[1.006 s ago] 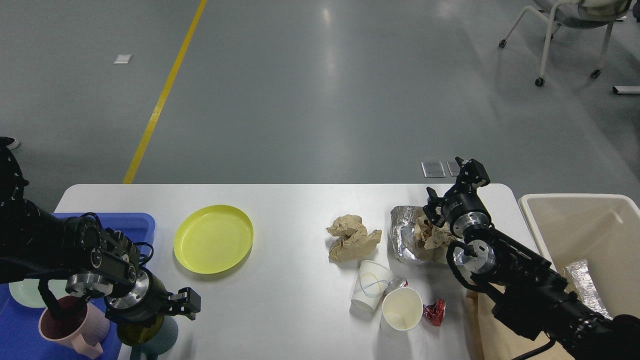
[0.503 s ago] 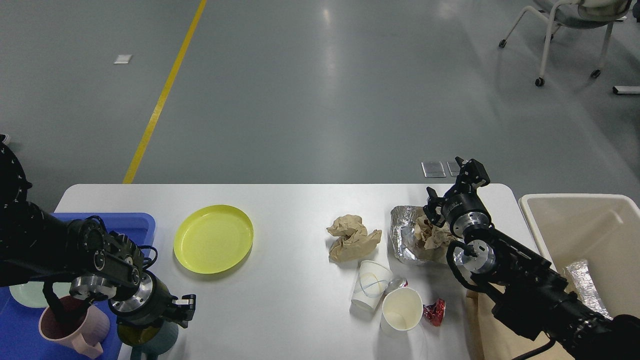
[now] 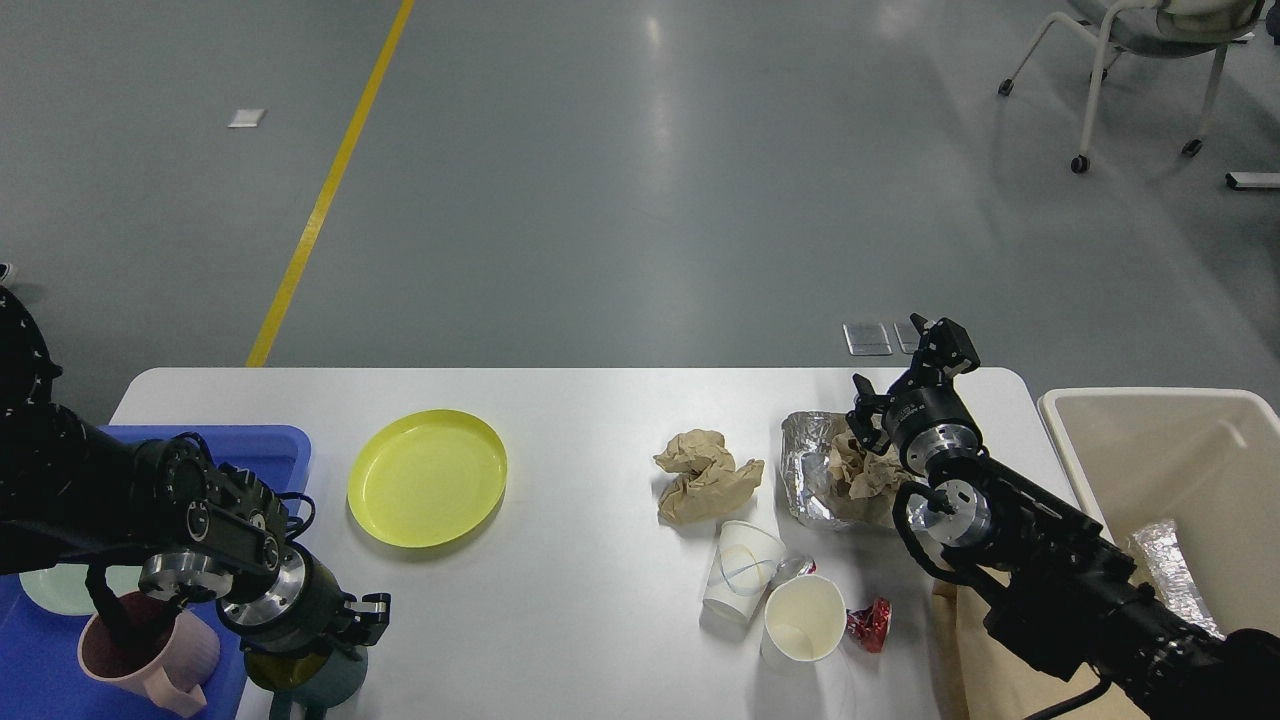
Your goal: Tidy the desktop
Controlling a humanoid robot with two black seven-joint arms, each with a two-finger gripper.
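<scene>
The left gripper (image 3: 368, 612) stays at the tabletop's (image 3: 580, 420) near-left corner above a dark mug (image 3: 318, 678), jaws closed at its rim but their grip unclear, while the right gripper (image 3: 905, 365) hangs open over crumpled foil (image 3: 812, 462) near the far-right corner.

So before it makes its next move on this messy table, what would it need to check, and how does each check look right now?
1. Left gripper over the dark cup at the near edge: ok, it hangs right above it.
2. Left jaws gripping the cup: cannot tell, they are too dark to read the contact.
3. Right gripper free: ok, jaws spread, nothing between them.
4. Room in the blue tray: ok, its far corner is bare; a pink mug sits in it.
5. Beige bin ready for rubbish: ok, open beside the desktop.
6. Rubbish cleared: not ok; brown paper, foil and paper cups remain.
</scene>
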